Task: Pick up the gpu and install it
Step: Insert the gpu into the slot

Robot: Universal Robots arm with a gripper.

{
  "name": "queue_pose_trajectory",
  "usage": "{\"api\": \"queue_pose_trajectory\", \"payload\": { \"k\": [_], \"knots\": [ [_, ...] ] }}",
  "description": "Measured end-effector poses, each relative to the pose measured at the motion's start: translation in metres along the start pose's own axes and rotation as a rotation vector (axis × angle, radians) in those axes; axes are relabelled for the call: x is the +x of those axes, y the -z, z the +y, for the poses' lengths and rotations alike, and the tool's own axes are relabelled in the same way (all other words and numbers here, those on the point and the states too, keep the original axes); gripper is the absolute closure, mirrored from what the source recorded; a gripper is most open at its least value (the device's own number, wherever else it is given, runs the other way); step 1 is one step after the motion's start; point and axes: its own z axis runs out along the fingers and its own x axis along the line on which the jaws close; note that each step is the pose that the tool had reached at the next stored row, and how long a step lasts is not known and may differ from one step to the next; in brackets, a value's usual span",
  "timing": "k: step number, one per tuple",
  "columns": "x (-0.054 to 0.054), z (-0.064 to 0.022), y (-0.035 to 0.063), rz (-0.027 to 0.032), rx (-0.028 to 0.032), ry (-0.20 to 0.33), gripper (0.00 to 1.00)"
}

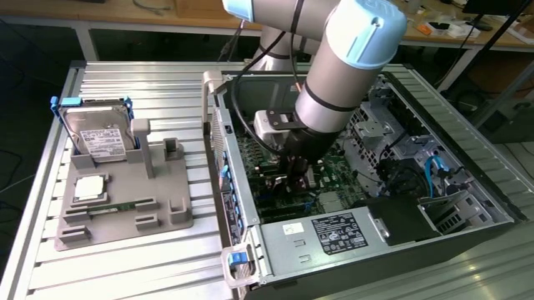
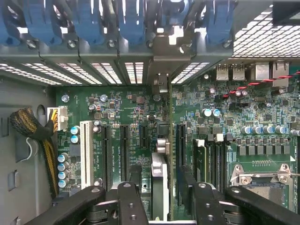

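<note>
Wrist view, gpu (image 2: 159, 187) edge-on between claw (image 2: 161, 197) fingers, above motherboard (image 2: 122, 117)

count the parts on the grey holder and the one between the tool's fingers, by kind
hard drive: 1
cpu: 1
memory stick: 1
gpu, edge-on between the tool's open fingers over the motherboard: 1
total: 4
</note>
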Motion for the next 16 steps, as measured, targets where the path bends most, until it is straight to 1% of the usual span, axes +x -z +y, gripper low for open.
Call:
{"api": "queue_pose_trajectory", "payload": {
  "k": [5,8,11,13,14,15,16],
  "knots": [
    [-0.001,0.0012,0.0194,-0.0001,0.0001,0.000,0.55],
    [-0.002,0.0017,0.0275,0.0000,0.0000,0.000,0.55],
    [-0.002,0.0020,0.0331,-0.0001,0.0001,0.000,0.55],
    [-0.002,0.0020,0.0331,-0.0004,0.0002,0.000,0.55],
    [-0.004,0.0020,0.0329,-0.0014,0.0001,0.000,0.55],
    [-0.005,0.0021,0.0328,-0.0017,0.0001,0.000,0.69],
    [-0.006,0.0021,0.0327,-0.0019,0.0001,0.000,0.69]
  ]
}}
